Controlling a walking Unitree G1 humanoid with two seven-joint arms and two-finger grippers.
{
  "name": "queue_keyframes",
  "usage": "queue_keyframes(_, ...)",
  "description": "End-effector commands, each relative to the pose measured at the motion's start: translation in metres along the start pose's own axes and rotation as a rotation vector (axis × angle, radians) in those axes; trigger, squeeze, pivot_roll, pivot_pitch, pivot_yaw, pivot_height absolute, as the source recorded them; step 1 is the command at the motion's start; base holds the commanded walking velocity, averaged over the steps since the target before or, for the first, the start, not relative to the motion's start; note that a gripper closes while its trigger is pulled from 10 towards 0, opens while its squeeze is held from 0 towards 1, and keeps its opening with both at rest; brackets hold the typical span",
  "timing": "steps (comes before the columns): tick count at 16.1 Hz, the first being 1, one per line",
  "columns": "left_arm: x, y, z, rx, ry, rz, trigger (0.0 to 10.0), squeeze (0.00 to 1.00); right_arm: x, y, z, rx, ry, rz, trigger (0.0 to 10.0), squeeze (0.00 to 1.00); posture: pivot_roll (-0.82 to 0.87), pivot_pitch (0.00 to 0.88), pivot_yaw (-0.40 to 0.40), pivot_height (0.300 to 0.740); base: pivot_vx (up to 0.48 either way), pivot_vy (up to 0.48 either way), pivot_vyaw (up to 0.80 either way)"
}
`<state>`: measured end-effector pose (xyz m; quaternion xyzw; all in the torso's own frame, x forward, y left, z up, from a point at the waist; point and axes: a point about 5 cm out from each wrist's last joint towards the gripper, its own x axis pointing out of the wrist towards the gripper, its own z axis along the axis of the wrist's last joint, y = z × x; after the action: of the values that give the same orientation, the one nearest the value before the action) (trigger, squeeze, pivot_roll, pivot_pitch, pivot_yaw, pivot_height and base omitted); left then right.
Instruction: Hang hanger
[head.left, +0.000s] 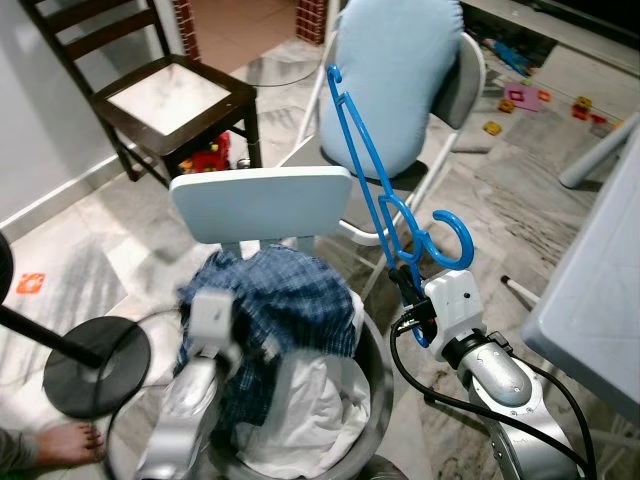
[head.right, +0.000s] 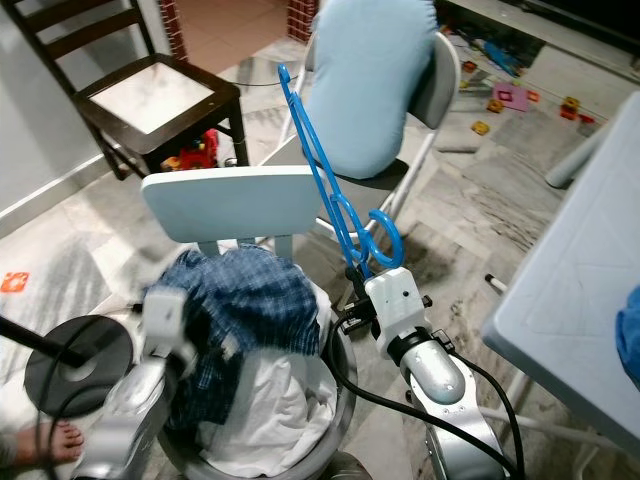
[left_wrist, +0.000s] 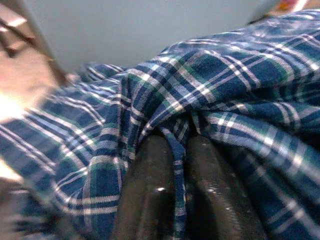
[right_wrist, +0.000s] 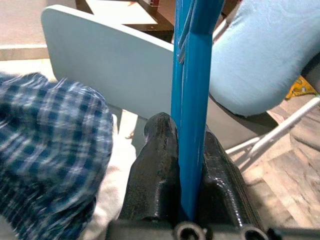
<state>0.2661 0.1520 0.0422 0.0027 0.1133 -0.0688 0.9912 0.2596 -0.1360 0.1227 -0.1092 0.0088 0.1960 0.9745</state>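
above a round basket (head.left: 375, 370) of laundry, a blue hanger (head.left: 372, 185) is held upright by the right gripper (right_wrist: 187, 165), whose black fingers are pressed against its stem, hook end curling just beside the wrist. a blue plaid shirt (head.left: 285, 300) is pinched between the closed fingers of the left gripper (left_wrist: 172, 200), over white cloth (head.left: 300, 420). behind the basket a pale chair back (head.left: 262, 203) is seen
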Motion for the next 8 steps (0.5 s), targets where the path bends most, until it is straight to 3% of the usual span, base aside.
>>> queue_keyframes(1, 0.0018, 0.0009, 0.0073, 0.017, -0.019, 0.023, 10.0, 1.0, -0.0002, -0.0005, -0.0015, 0.004, -0.001, 0.003, 10.0, 0.0, -0.11, 0.178, -0.076, 0.74, 0.0, 0.0, 0.0)
queue_keyframes(4, 0.0027, 0.006, 0.0144, 0.076, -0.032, 0.049, 10.0, 1.0, 0.0012, 0.0001, -0.0015, 0.004, -0.003, 0.008, 10.0, 0.0, -0.11, 0.177, -0.078, 0.74, 0.0, 0.0, 0.0)
queue_keyframes(8, 0.0024, 0.0046, 0.0167, 0.088, 0.005, 0.055, 10.0, 1.0, 0.0028, 0.0016, -0.0015, 0.006, -0.004, 0.012, 10.0, 0.0, -0.1, 0.176, -0.077, 0.74, 0.0, 0.0, 0.0)
